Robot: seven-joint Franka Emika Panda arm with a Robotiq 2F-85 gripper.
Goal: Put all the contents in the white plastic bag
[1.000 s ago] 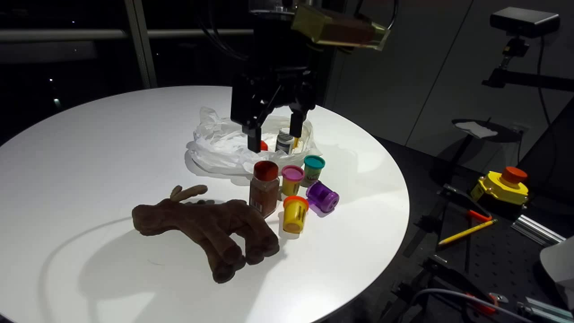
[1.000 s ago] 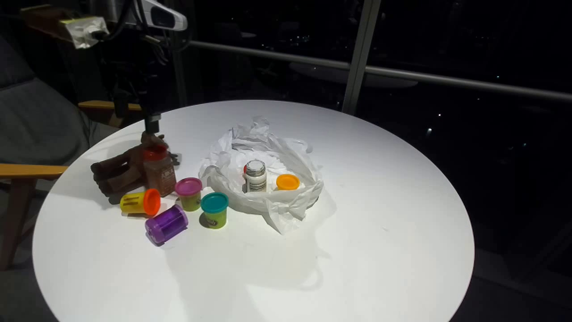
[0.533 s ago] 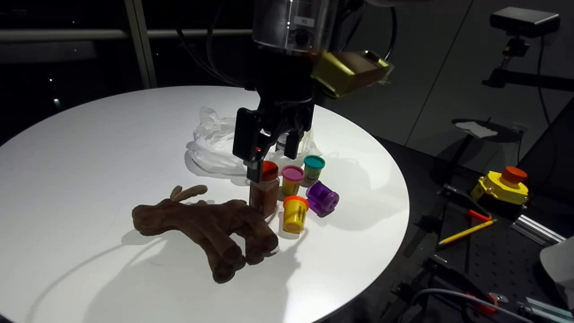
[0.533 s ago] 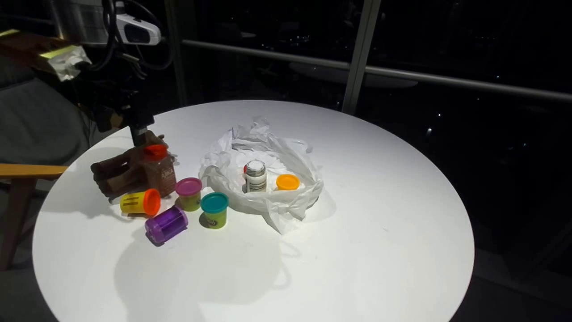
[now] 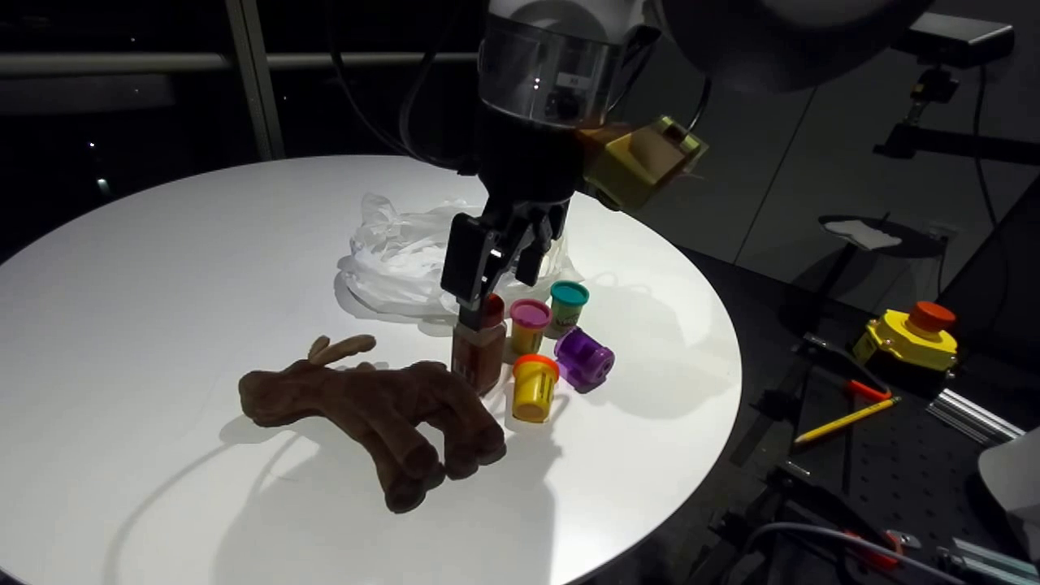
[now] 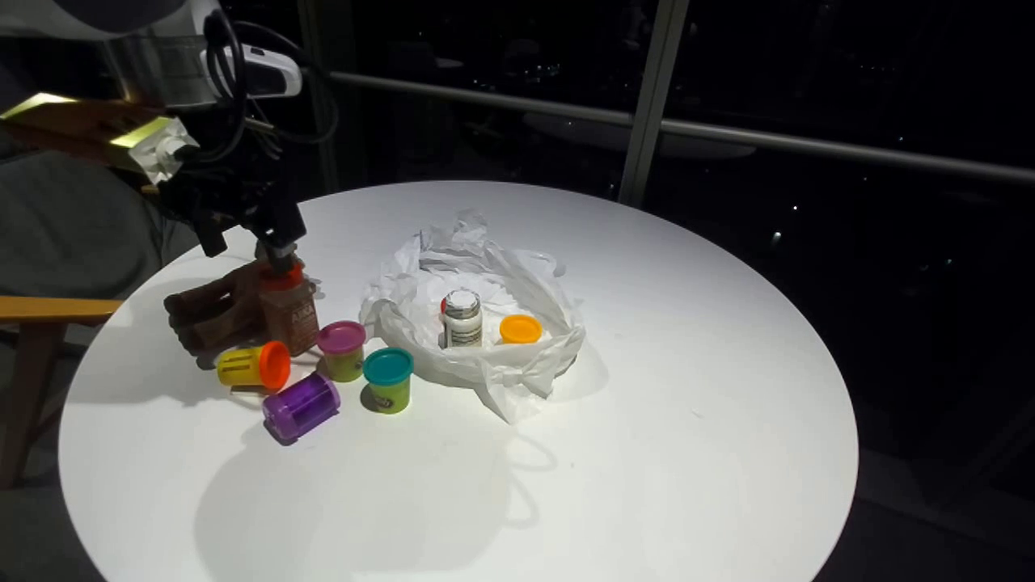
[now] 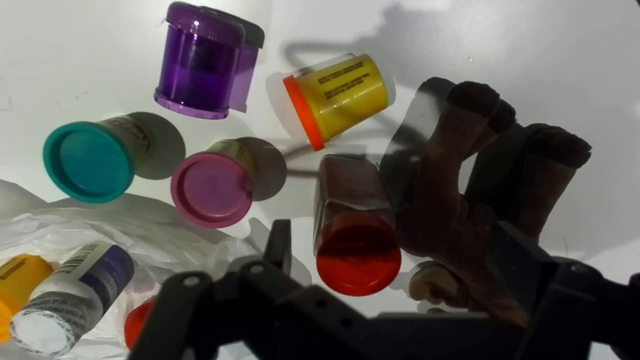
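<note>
Fingers [image 7: 522, 265] are hanging wide apart near the top of the red-capped jar [image 7: 355, 220], gripping nothing; the cap [image 7: 359, 270] is showing between them in the wrist view, so I'm guessing it's next for the white plastic bag [image 6: 437, 366]. Jar is standing upright on the table [image 6: 687, 485] beside the plush toy [image 5: 370, 398] (touching or not, can't tell). I'm expecting it to be the heaviest loose item: clear, squarish body, reddish-brown fill, probably stiff and slick. I'd be taking the flat sides just under the cap; pinching the round cap alone would be inviting a twist. Toy is looking light, soft and matte brown, so it'll be squashing; torso is looking like the best hold. Pink-lidded tub [image 7: 215, 187] and teal-lidded tub [image 7: 95, 160] are standing, yellow tub [image 7: 345, 97] and purple container [image 7: 202, 65] are lying on their sides: smooth rigid plastic, likely light, yellow one likely rolling if nudged. Bag is lying mouth-up, thin, crinkled, translucent, with a white bottle [image 7: 75, 300], an orange-lidded tub [image 6: 521, 329] and a red object [image 7: 137, 320] sitting inside; I'm expecting its rim to snag easily.
</note>
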